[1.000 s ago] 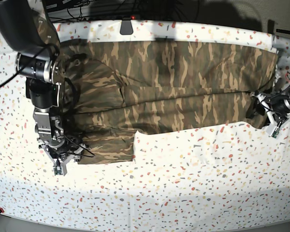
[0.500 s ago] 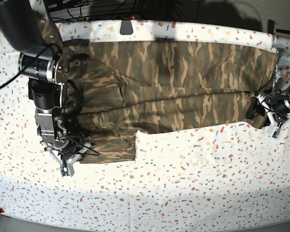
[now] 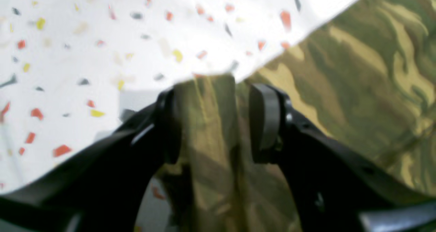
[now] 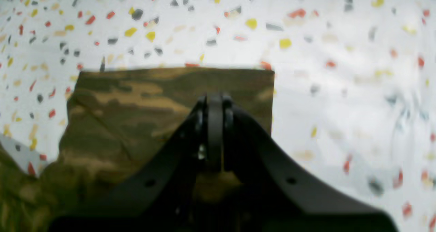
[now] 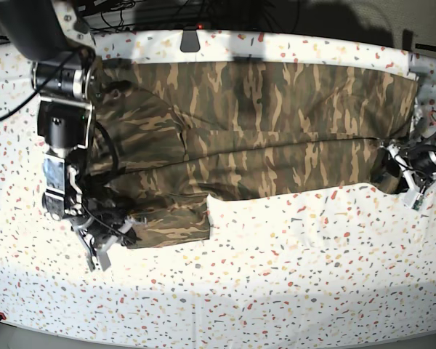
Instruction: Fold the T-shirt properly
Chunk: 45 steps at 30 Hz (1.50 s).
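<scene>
The T-shirt lies spread across the far half of the speckled counter, long axis running left-right in the base view, hem end at that view's right, sleeve/neck end at its left. The near long edge looks already turned in over the middle, so my read is a lengthwise fold underway.

Right pincer is at the base view's left, raised above the near sleeve. Jaws are fully clenched with no gap between them; the sleeve cloth lies flat below the tip. Whether fabric is actually pinched between them I can't tell, because the pincer body hides that spot.

Left pincer is at the base view's right, on the hem corner. A bunched strip of camo cloth runs up between the two pads. It touches the left-hand pad; there's a slim gap to the right-hand one. So it's partly closed around the cloth, but I can't tell if the clamp is firm.

Key relation: each arm is at one end of the long axis, and the shirt body lies between them and away toward the far counter edge. Any next lift likely needs both ends moving together, perpendicular to that axis. If one grip is loose, the edge will probably skew.
</scene>
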{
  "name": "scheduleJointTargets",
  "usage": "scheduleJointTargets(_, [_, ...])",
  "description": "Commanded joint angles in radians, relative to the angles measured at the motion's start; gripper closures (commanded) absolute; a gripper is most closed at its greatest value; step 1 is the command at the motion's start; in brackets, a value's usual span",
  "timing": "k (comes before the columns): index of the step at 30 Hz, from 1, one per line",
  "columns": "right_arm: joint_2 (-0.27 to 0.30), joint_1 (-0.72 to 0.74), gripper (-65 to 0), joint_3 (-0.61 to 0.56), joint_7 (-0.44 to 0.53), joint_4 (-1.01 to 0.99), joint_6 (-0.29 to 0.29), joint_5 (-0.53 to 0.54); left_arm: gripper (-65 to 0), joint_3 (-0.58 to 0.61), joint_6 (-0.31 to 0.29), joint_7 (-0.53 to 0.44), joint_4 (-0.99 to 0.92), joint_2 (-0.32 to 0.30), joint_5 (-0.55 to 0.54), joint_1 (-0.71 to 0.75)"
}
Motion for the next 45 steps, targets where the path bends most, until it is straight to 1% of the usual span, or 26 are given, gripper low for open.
scheduleJointTargets(1, [0.020, 0.003, 0.0, -0.018, -0.011, 0.071, 0.007, 0.053, -29.6, -0.035, 0.002, -0.026, 0.017, -0.017, -0.016, -0.019])
scheduleJointTargets(3, [0.048, -0.071, 0.0, -0.066, -0.059, 0.198, 0.007, 0.111, -29.6, -0.080, 0.002, -0.026, 0.017, -0.005, -0.021, -0.019])
scheduleJointTargets(5, [0.079, -0.137, 0.0, -0.109, -0.076, 0.323, 0.007, 0.142, -29.6, -0.106, 0.002, -0.026, 0.017, -0.004, -0.060, -0.019])
scheduleJointTargets(7, [0.098, -0.178, 0.0, -0.126, -0.076, 0.417, 0.007, 0.164, -29.6, -0.119, 0.002, -0.025, 0.017, -0.004, -0.091, -0.019])
scheduleJointTargets(9, [0.096, -0.175, 0.0, -0.117, -0.069, 0.455, 0.007, 0.174, -29.6, -0.118, 0.002, -0.024, 0.017, -0.002, -0.098, -0.019])
scheduleJointTargets(11, [0.094, -0.154, 0.0, -0.116, -0.023, 0.455, 0.007, 0.173, -29.6, -0.118, 0.002, -0.014, 0.017, 0.009, -0.098, -0.019])
scheduleJointTargets(12, [0.093, -0.142, -4.4, -0.116, 0.008, 0.455, 0.007, 0.174, -29.6, -0.118, 0.002, -0.006, 0.017, 0.016, -0.098, -0.019])
scheduleJointTargets(14, [0.095, -0.120, -20.4, -0.116, 0.081, 0.455, 0.007, 0.174, -29.6, -0.118, 0.001, 0.005, 0.017, 0.032, -0.098, -0.019])
scheduleJointTargets(15, [0.095, -0.108, -25.7, -0.116, 0.110, 0.455, 0.007, 0.177, -29.6, -0.117, 0.001, 0.005, 0.017, 0.040, -0.097, -0.017])
scheduleJointTargets(16, [0.095, -0.093, -28.3, -0.116, 0.105, 0.455, 0.007, 0.190, -29.6, -0.117, 0.002, 0.005, 0.017, 0.046, -0.098, -0.016])
scheduleJointTargets(19, [0.094, -0.055, -28.4, -0.116, 0.038, 0.455, 0.007, 0.254, -29.6, -0.117, 0.002, 0.027, 0.017, 0.066, -0.098, -0.016])
scheduleJointTargets(22, [0.094, -0.008, -28.4, -0.116, -0.016, 0.455, 0.007, 0.249, -29.6, -0.117, 0.001, 0.050, 0.017, 0.085, -0.097, -0.016])
scheduleJointTargets(23, [0.093, 0.008, -28.4, -0.116, -0.063, 0.455, 0.007, 0.238, -29.6, -0.117, 0.002, 0.050, 0.017, 0.089, -0.098, -0.016])
scheduleJointTargets(24, [0.087, 0.024, -28.4, -0.117, -0.109, 0.449, 0.007, 0.204, -29.6, -0.117, 0.002, 0.049, 0.017, 0.091, -0.098, -0.016])
scheduleJointTargets(25, [0.078, 0.042, -28.4, -0.117, -0.129, 0.433, 0.007, 0.147, -29.6, -0.117, 0.002, 0.049, 0.017, 0.093, -0.098, -0.016])
scheduleJointTargets(27, [0.056, 0.082, -28.4, -0.117, -0.131, 0.356, -0.053, 0.029, -29.6, -0.117, 0.002, 0.049, 0.017, 0.093, -0.098, -0.019])
scheduleJointTargets(28, [0.045, 0.106, -28.4, -0.117, -0.128, 0.297, -0.080, -0.008, -29.6, -0.117, 0.002, 0.049, 0.017, 0.093, -0.098, -0.019])
scheduleJointTargets(32, [0.010, 0.209, -28.3, -0.117, -0.117, 0.017, -0.137, -0.127, -29.6, -0.117, 0.002, 0.057, 0.017, 0.093, -0.098, -0.017])
scheduleJointTargets(34, [-0.004, 0.259, -28.3, -0.117, -0.081, -0.122, -0.187, -0.181, -29.6, -0.117, 0.002, 0.057, 0.017, 0.093, -0.098, -0.017])
scheduleJointTargets(36, [-0.011, 0.297, -28.3, -0.117, -0.029, -0.237, -0.238, -0.205, -29.6, -0.117, 0.002, 0.057, 0.017, 0.093, -0.098, -0.017])
scheduleJointTargets(38, [-0.014, 0.316, -28.2, -0.117, 0.025, -0.312, -0.264, -0.233, -29.6, -0.117, 0.001, 0.058, 0.017, 0.093, -0.097, -0.017])
scheduleJointTargets(41, [-0.022, 0.303, -28.2, -0.117, 0.085, -0.347, -0.269, -0.246, -29.6, -0.117, 0.002, 0.057, 0.017, 0.093, -0.098, -0.017])
scheduleJointTargets(42, [-0.028, 0.294, -28.2, -0.117, 0.090, -0.347, -0.270, -0.246, -29.6, -0.117, 0.002, 0.057, 0.017, 0.093, -0.098, -0.017])
scheduleJointTargets(45, [-0.045, 0.264, -28.2, -0.117, 0.103, -0.347, -0.297, -0.247, -29.6, -0.117, 0.002, 0.057, 0.017, 0.093, -0.098, -0.017])
